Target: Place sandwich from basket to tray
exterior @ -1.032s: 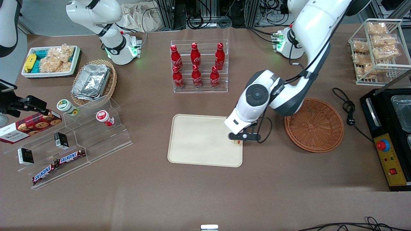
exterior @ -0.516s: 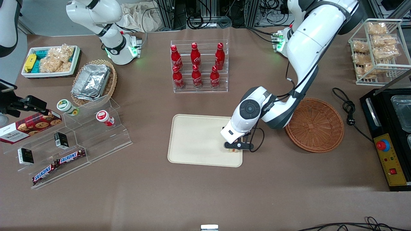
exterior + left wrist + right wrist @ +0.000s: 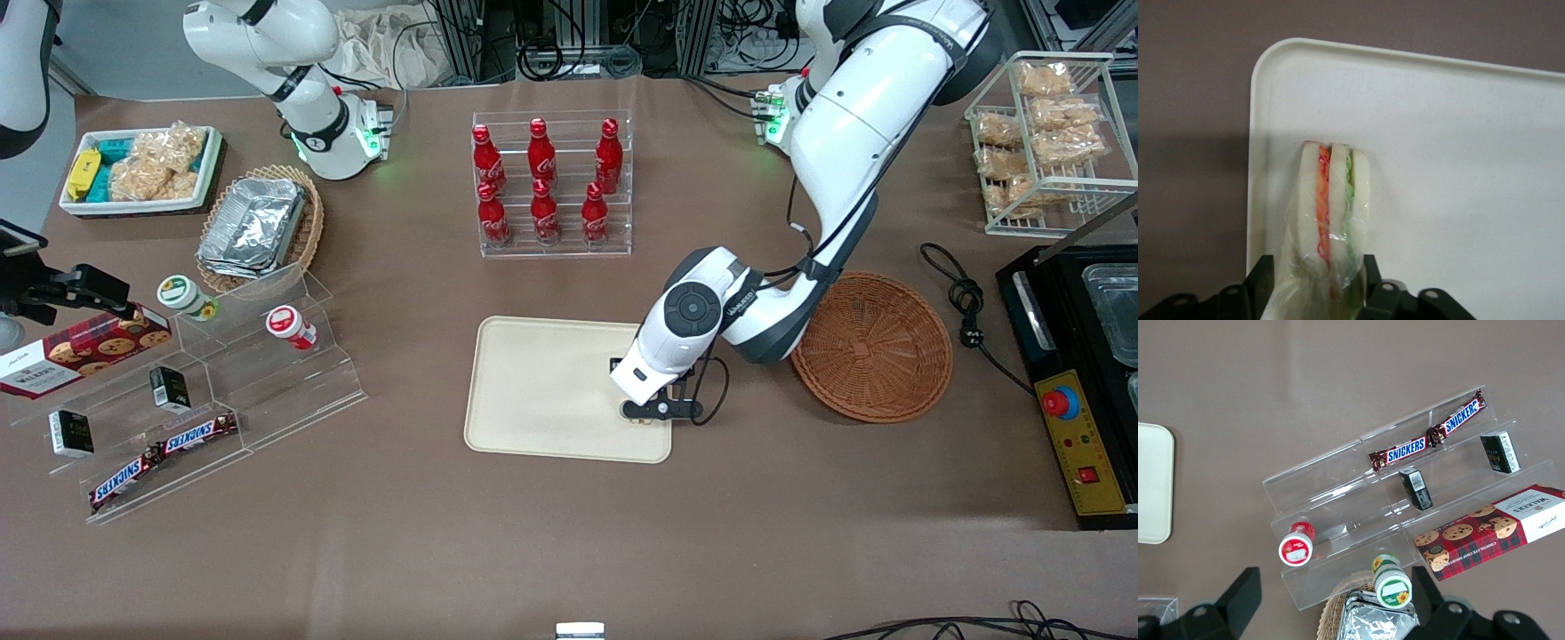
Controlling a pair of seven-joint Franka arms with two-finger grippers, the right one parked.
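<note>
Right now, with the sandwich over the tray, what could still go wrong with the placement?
1. The sandwich sits close to the tray's corner rim; released here, it might land partly on the rim or slide off onto the table.
2. The gripper is releasing it standing on edge, so it may topple as the fingers open.
3. The clear wrap bunches between the fingers and could cling, dragging the sandwich as the arm lifts.

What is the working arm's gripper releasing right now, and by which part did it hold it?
The gripper is opening to release the clear-wrapped triangular sandwich, which it held by one end, over the cream tray.
</note>
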